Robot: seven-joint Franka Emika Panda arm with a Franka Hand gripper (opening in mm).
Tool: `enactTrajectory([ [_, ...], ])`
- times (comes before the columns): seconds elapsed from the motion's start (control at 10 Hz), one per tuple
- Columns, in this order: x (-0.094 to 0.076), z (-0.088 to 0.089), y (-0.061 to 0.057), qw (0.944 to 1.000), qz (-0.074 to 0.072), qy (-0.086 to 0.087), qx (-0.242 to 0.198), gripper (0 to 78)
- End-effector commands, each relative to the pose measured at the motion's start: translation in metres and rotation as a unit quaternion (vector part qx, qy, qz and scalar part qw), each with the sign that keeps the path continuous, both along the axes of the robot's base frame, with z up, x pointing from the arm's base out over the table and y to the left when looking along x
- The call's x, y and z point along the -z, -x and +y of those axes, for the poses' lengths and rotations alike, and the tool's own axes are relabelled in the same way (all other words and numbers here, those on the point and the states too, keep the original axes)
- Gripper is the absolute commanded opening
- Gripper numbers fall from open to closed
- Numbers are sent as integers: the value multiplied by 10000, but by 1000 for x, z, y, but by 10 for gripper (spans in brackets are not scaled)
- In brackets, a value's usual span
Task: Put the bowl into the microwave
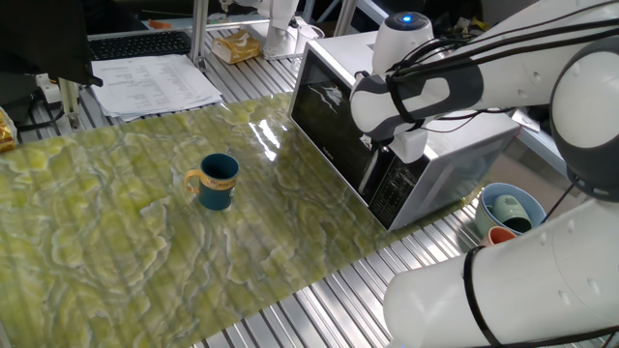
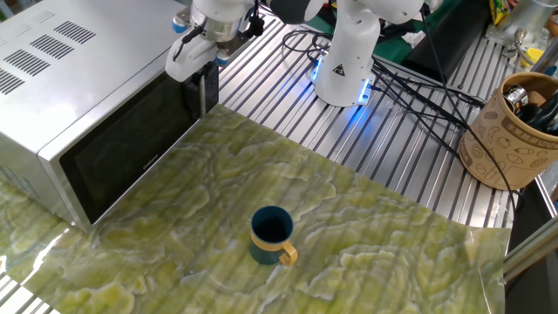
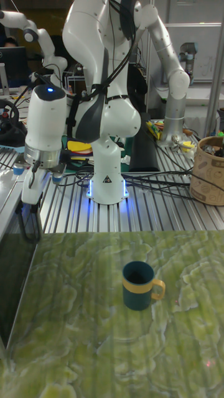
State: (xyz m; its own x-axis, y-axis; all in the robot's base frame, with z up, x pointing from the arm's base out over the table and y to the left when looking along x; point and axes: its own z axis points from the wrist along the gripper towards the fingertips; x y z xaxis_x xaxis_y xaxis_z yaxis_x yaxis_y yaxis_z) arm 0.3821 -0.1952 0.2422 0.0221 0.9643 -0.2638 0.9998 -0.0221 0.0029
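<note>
The bowl [image 1: 219,181] is a dark teal mug with a yellow-tan handle. It stands upright on the green marbled mat, alone [image 2: 272,235] and well away from the arm [image 3: 138,286]. The white microwave [image 1: 455,145] sits at the mat's edge with its dark glass door [image 2: 122,148] looking closed. My gripper [image 2: 203,98] points down at the door's edge beside the control panel [image 1: 370,179]. Its black fingers [image 3: 28,233] stand close together at that edge. They clamp the door there.
A pale blue round container [image 1: 508,213] sits past the microwave on the slatted metal table. A brown patterned tub [image 2: 514,131] stands at the far right. The arm's white base [image 2: 349,61] with trailing cables is behind the mat. Papers [image 1: 155,82] lie at the back.
</note>
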Motion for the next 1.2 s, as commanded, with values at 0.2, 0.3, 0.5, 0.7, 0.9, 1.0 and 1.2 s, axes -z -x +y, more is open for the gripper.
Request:
enactTrajectory([
  [0.2, -8, 52, -15, 9989, -226, -246, 321, 12],
  [0.3, -8, 59, -18, 9987, -228, -262, 369, 12],
  [0.5, -15, 71, -25, 9984, -232, -320, 400, 12],
  [0.7, -20, 76, -30, 9983, -214, -399, 364, 12],
  [0.9, -20, 76, -30, 9986, -200, -415, 266, 12],
  [1.0, -20, 75, -30, 9987, -165, -420, 256, 12],
  [1.2, -20, 75, -30, 9986, -150, -380, 342, 12],
])
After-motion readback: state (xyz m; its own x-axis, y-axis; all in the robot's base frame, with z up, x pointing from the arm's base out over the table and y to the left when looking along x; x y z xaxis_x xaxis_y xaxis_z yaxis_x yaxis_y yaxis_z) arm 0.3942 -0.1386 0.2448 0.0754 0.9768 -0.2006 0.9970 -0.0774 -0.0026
